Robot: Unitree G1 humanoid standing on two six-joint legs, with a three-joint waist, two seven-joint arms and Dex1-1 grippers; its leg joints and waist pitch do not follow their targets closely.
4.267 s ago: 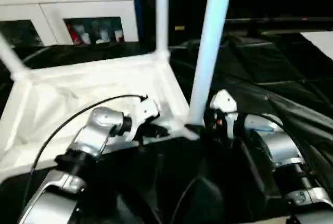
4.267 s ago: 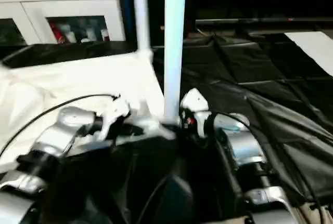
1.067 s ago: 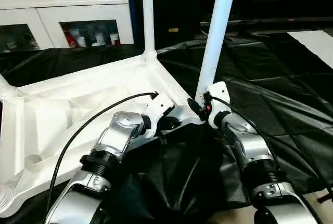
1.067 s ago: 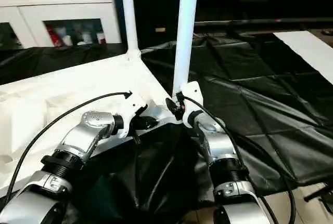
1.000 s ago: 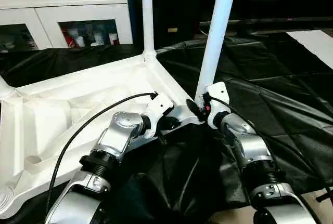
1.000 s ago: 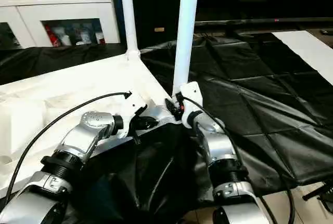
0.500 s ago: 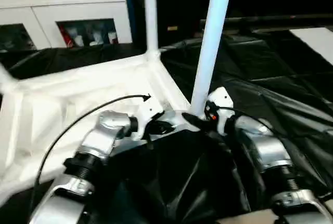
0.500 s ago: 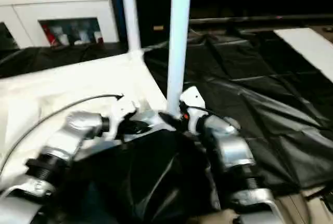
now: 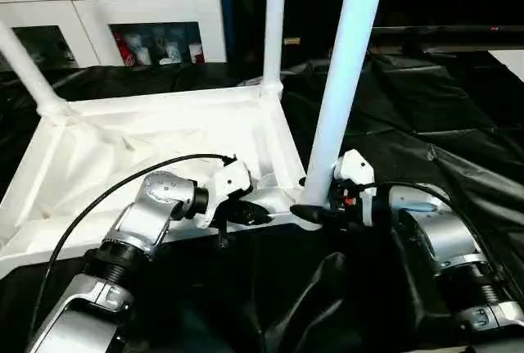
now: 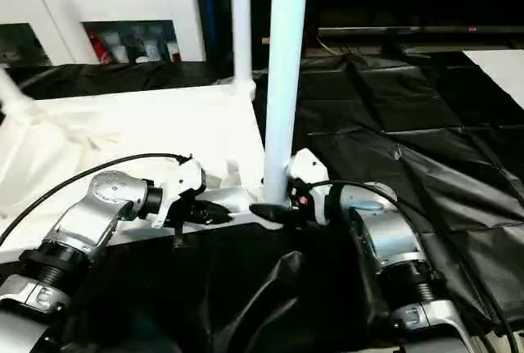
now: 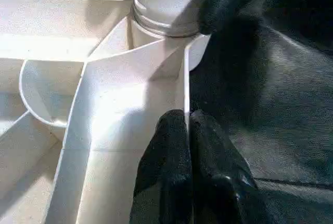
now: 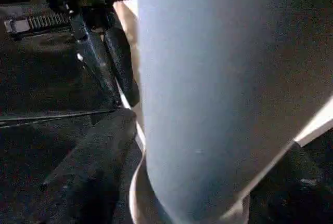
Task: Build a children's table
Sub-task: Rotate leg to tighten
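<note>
The children's table lies upside down, its white tabletop (image 9: 147,136) showing the ribbed underside. Three white legs stand up from its corners: far left (image 9: 24,66), far right (image 9: 274,25) and near right (image 9: 344,83). My left gripper (image 9: 250,214) is shut on the tabletop's thin near rim, just left of the near right corner; the left wrist view shows both black fingers (image 11: 171,151) pinching that rim. My right gripper (image 9: 315,207) is closed around the base of the near right leg (image 12: 208,78), one finger (image 12: 88,167) on each side.
A black sheet (image 9: 458,124) covers the floor under and around the tabletop, bunched up between my forearms. A white glass-door cabinet (image 9: 123,17) stands at the back left. My left arm's black cable (image 9: 106,197) loops over the tabletop. A white sheet (image 10: 499,62) lies far right.
The whole picture has shifted, so the camera moved. Both grippers stay at the near right corner, the left on the rim, the right at the leg's base.
</note>
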